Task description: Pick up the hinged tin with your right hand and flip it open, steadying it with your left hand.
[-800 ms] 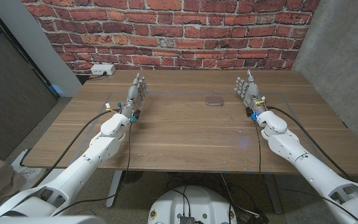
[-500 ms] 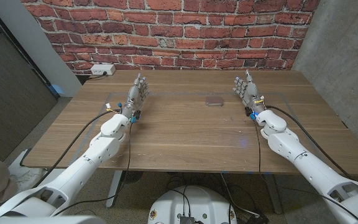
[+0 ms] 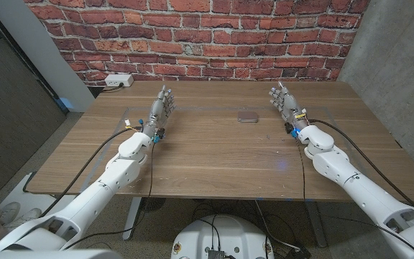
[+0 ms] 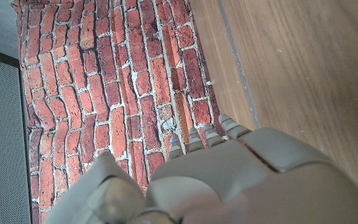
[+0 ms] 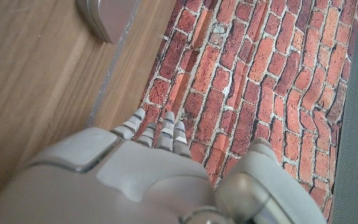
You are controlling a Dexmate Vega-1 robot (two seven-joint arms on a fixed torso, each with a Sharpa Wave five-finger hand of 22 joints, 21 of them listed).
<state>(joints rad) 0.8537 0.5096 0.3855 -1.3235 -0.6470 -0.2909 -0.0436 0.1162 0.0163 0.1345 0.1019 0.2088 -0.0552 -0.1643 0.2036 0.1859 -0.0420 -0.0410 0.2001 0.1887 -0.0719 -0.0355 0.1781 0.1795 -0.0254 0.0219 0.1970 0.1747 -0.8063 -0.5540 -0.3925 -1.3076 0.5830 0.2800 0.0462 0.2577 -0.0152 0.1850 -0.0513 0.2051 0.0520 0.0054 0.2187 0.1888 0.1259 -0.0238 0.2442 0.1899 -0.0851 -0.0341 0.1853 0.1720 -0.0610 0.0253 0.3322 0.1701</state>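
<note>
Fingers of left hand (image 3: 162,108) and right hand (image 3: 284,103) extended, holding nothing; tin (image 3: 247,116) between them, untouched.

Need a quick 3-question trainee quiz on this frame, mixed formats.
1. True or false: the right hand already holds the hinged tin.
2. Multiple choice: the tin lies A) between the two hands, nearer the right hand; B) under the left hand; C) on the floor.
3. Fill in: the white power strip sits at the table's far edge, by the ____ wall.

Key: 1 false, the tin lies shut on the table, apart from both hands; 2 A; 3 brick.
</note>
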